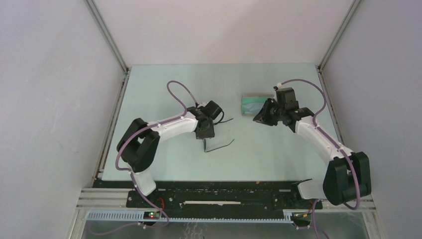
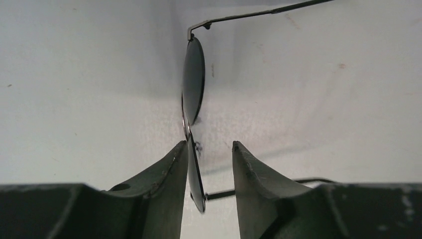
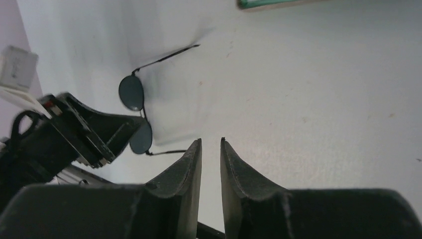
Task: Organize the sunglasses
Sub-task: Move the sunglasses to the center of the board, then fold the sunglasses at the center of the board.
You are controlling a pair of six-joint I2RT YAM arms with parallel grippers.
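Sunglasses (image 2: pixel 193 84): the near lens stands between the parted jaws of the left gripper (image 2: pixel 209 149), against its left finger (image 2: pixel 166 172) and partly hidden; the far temple is cut off. The lens-to-lens axis points straight ahead of this gripper, temples rightward. Right gripper (image 3: pixel 211 144): narrowly parted, empty.

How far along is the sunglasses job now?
Done: nothing; the sunglasses lie on the table, temples unfolded, outside the case. In hand: the left pincer straddles one lens, jaws apart. Left: probably folding and casing them; the right pincer is empty.
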